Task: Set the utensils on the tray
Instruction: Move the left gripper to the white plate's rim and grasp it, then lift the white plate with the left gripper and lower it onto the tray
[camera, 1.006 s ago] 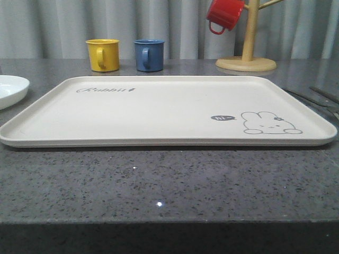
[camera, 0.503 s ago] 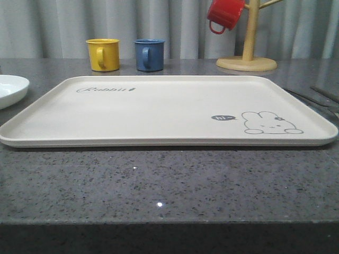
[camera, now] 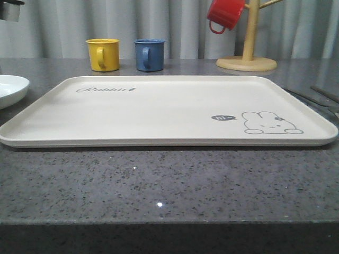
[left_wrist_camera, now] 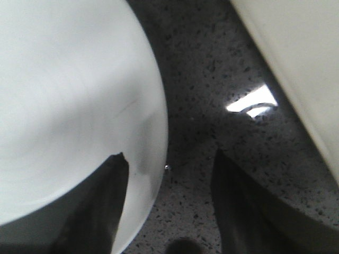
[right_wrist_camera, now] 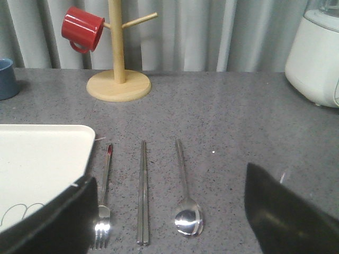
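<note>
Front view evenly lit, sharp. My left wrist view is soft-focus: round white plate [left_wrist_camera: 69, 106] overexposed, a bright glare patch on the speckled grey stone counter [left_wrist_camera: 251, 100] at 2 o'clock. Oval-bowled silver spoon [right_wrist_camera: 188, 218] glints.

Dark speckled stone countertop [camera: 159, 185] with the cream tray [camera: 159, 108] sitting flat on it. White plate [camera: 10, 90] on its left, fork [right_wrist_camera: 103, 203], chopsticks [right_wrist_camera: 142, 193] and spoon [right_wrist_camera: 186, 196] on its right. Yellow mug [camera: 103, 54], blue mug [camera: 149, 54] and wooden mug tree [camera: 246, 55] behind

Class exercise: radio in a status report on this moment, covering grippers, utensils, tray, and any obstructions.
Both grippers open: left gripper over the plate rim, right gripper above fork, chopsticks, spoon. Tray bare. Nothing obstructing.
</note>
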Tool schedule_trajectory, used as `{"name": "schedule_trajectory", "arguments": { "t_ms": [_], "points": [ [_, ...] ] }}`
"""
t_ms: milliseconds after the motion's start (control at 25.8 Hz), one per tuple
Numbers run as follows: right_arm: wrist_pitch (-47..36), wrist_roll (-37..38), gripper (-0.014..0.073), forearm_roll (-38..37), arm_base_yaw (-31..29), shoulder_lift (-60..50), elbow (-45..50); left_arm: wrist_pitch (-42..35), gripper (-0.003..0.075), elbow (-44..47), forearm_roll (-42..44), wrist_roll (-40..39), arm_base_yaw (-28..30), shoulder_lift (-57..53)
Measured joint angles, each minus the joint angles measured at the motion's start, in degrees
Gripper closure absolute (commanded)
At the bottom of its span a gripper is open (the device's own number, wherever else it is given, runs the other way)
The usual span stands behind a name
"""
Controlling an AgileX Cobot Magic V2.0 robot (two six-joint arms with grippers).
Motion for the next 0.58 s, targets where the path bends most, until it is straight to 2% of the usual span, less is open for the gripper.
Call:
{"name": "schedule_trajectory", "arguments": {
  "t_ms": [348, 581],
  "points": [
    [0.00, 0.00, 0.0001, 0.00, 0.00, 0.00, 0.00, -0.11, 0.0611, -0.04, 0.41, 0.00, 0.00, 0.00],
    [0.00, 0.00, 0.0001, 0.00, 0.00, 0.00, 0.00, -0.44, 0.0620, -0.13, 0.57, 0.05, 0.00, 0.22]
  ]
}}
